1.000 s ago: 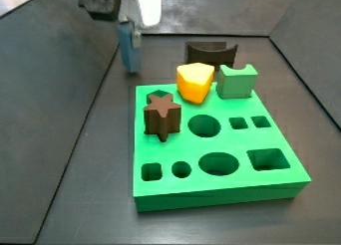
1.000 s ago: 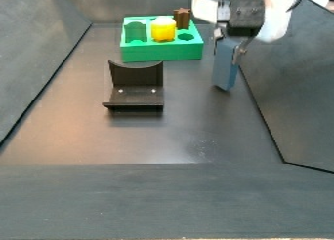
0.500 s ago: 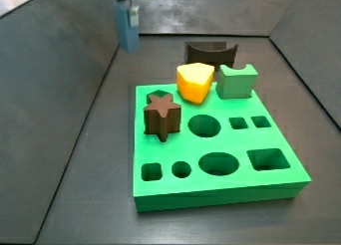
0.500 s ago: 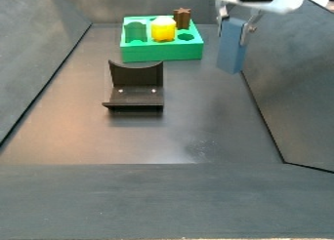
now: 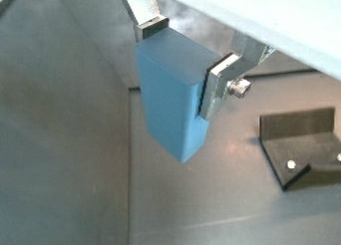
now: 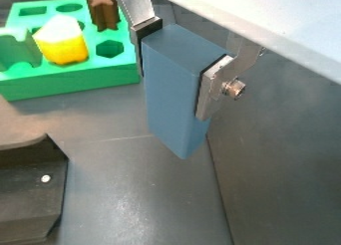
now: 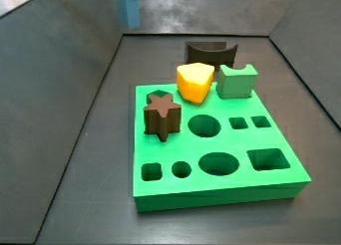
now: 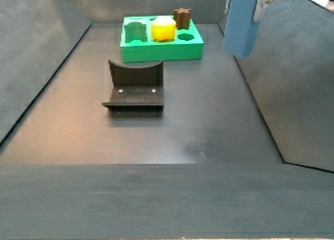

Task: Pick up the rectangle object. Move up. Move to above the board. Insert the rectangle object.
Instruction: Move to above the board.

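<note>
Dark counter (image 8: 156, 137), grey walls. End effector (image 6: 180, 58) clamps rectangle object (image 6: 174, 105) by upper flanks, well clear of board (image 6: 74, 75); likely light, rigid, smooth-faced.

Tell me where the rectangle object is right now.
The rectangle object hangs clamped between the fingers of the gripper, lifted clear of the floor, off to the side of the board.
</note>
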{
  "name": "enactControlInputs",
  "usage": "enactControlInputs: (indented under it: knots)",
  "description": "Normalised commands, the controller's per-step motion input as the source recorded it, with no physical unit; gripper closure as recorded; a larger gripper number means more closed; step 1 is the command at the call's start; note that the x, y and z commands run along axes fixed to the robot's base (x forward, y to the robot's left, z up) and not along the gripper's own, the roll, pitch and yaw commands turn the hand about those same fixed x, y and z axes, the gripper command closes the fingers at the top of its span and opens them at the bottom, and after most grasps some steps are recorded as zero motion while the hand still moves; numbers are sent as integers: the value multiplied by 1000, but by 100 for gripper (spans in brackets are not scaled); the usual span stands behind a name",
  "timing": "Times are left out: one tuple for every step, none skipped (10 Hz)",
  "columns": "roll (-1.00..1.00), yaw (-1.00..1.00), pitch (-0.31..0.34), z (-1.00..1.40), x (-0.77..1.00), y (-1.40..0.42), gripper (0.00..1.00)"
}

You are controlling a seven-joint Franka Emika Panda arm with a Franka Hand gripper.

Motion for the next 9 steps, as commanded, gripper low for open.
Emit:
enactControlInputs:
  knots:
    - [-134, -29, 75, 1000, 24, 221, 100]
    - [-126, -31, 73, 1000, 23, 199, 100]
    - [-121, -33, 71, 1000, 23, 188, 100]
    - [-113, -35, 72, 1000, 24, 166, 100]
    - [-110, -35, 72, 1000, 21, 158, 100]
    - [-100, -35, 73, 887, 15, 114, 100]
    - [-97, -35, 71, 779, 14, 91, 100]
    - [-93, -38, 72, 561, 10, 61, 100]
    - [-92, -39, 72, 452, 7, 51, 100]
